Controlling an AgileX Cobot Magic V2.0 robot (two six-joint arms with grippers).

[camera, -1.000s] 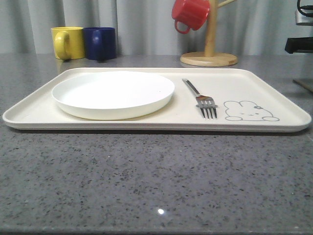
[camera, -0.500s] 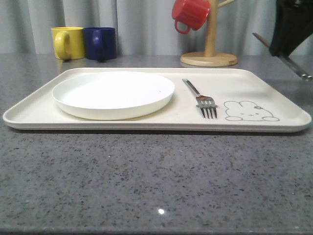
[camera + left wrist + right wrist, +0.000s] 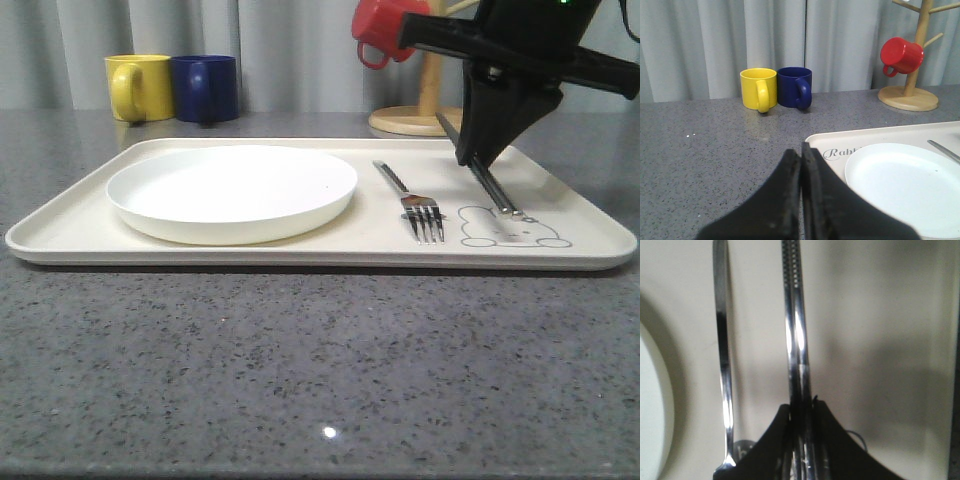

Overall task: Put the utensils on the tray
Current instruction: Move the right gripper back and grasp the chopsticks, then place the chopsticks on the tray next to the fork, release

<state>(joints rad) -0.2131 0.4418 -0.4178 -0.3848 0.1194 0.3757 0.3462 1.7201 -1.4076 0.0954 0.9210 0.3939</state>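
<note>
2 mugs (image 3: 172,88) on grey speckled counter (image 3: 300,370) — curtain (image 3: 290,50) behind

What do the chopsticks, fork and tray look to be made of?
Chopsticks: polished metal, likely steel, going by the bright mirror streaks along both shafts in the right wrist view.
Fork: same shiny silver metal, glints on handle and tines.
Tray: matte cream, smooth with a molded low rim; probably plastic or melamine, though the look can't settle which.
</note>
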